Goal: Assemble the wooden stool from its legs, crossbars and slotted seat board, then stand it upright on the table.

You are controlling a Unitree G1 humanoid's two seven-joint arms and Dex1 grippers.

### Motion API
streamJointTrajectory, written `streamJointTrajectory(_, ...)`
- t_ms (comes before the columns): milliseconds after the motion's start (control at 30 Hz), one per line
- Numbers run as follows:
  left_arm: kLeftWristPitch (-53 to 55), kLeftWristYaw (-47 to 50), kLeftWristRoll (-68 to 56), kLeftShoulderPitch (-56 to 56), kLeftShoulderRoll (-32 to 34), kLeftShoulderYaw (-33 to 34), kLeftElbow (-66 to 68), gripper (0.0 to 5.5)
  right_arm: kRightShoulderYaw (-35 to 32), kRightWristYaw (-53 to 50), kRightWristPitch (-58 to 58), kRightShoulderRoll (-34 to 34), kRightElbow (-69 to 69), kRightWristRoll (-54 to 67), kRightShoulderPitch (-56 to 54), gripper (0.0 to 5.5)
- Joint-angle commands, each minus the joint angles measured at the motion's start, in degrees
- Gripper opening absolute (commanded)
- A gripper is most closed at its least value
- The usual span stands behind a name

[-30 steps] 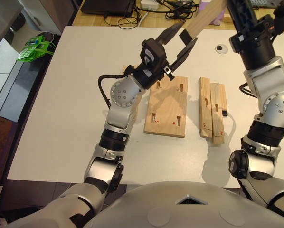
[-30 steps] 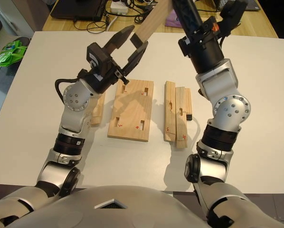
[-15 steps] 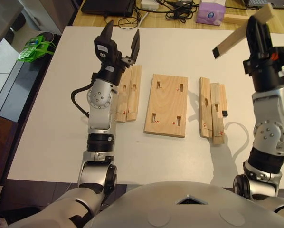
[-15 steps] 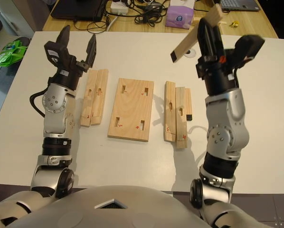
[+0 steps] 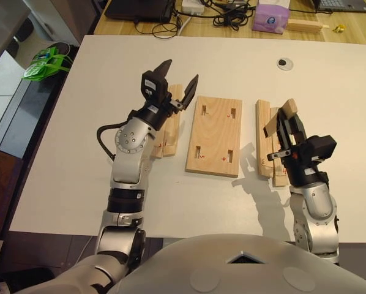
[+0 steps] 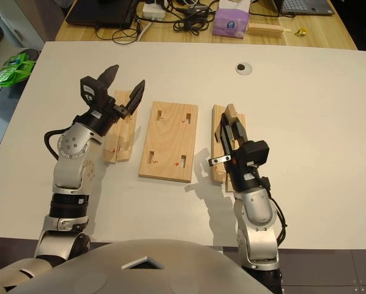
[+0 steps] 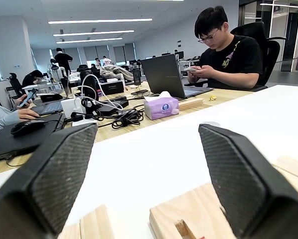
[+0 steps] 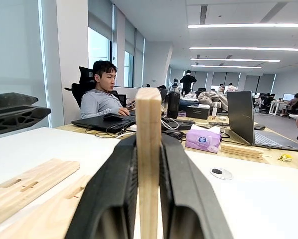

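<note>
**Right gripper clamps one bar; the other stool parts lie flat on the table**

Over the middle of the table's [image 5: 79,153] depth, towards its right side, the right gripper [image 5: 285,131] is clenched on a wooden bar [image 8: 148,124]. Its two pads press the bar's broad faces, and the bar's end stands up between them. The bar looks like pale, plain-sawn softwood, squared at the end. It probably handles as light and rigid, with smooth dry faces that could slide if it is held only at a tip. A hold across the flat faces, close to the middle, seems safest.

Just beneath and beyond that gripper lies the right-hand pair of slats [image 5: 265,138], side by side and touching, each with a slot cut through.

The seat board [image 5: 213,135] lies flat in the middle of the table. It is a rectangle with four slots, one near each corner. It is likely stiff and heavier than the bars, so it is best gripped by a long edge.

To its left lies the left-hand pair of slats [image 5: 172,122], also slotted. The left gripper [image 5: 180,73] hangs over their far ends, spread wide and grasping nothing.
</note>
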Motion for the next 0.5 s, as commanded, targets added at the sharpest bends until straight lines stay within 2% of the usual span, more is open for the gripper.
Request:
streamJointTrajectory(33,1.8,-0.27,-0.29,0.34,1.18,0.42,-0.88,3.77,1.33,-1.72,-3.66,-0.01,1.44,-4.08,0.95,0.38)
streamJointTrajectory(133,1.83,0.14,-0.22,-0.21,0.57,-0.02,-0.45,3.77,0.3,-2.91,-4.28,0.64,4.03,-3.98,-0.91,0.38)
streamJointTrajectory(367,1.32,1.61,-0.03,0.55,-1.11,-0.25,-0.29,3.77,-7.73,-4.83,-3.47,0.18,15.3,-0.1,-12.73,0.38)
streamJointTrajectory(500,1.17,1.92,0.01,0.15,-1.09,0.33,0.23,3.77,-7.74,-3.36,-3.34,0.78,19.0,1.95,-12.54,0.38)
